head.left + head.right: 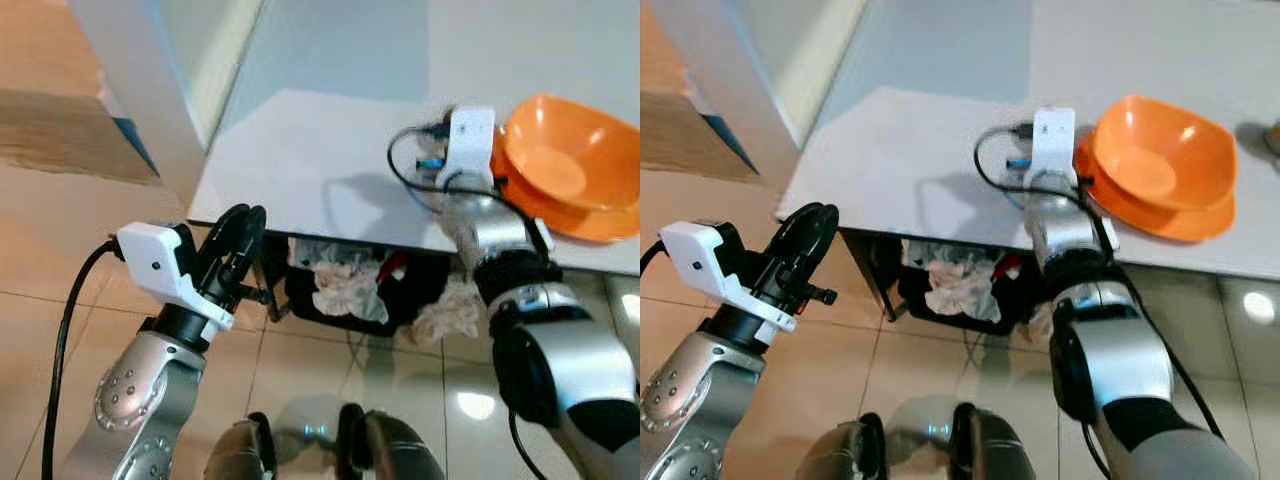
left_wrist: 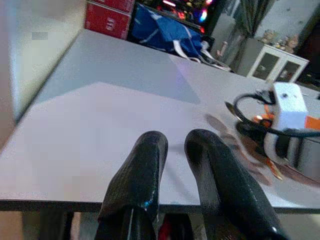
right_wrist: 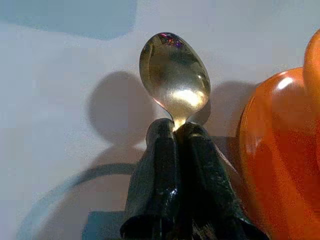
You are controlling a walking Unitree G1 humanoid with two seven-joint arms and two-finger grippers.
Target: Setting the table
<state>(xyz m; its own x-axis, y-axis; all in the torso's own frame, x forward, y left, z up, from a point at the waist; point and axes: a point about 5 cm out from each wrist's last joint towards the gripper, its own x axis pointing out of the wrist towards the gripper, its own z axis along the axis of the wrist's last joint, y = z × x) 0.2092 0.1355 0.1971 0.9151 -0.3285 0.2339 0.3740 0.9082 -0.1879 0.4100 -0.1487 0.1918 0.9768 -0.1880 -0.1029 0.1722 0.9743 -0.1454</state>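
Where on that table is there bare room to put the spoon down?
Bare white table stretches from its left edge to the right gripper holding the spoon. It is crowded to the right, where an orange bowl sits on an orange plate.

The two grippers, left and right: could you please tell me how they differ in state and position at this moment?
The right gripper is shut on a metal spoon, whereas the left gripper holds nothing, its fingers slightly apart. The right gripper is over the white table beside the orange bowl and plate, whereas the left gripper sits at the table's near edge. Both have two long black fingers.
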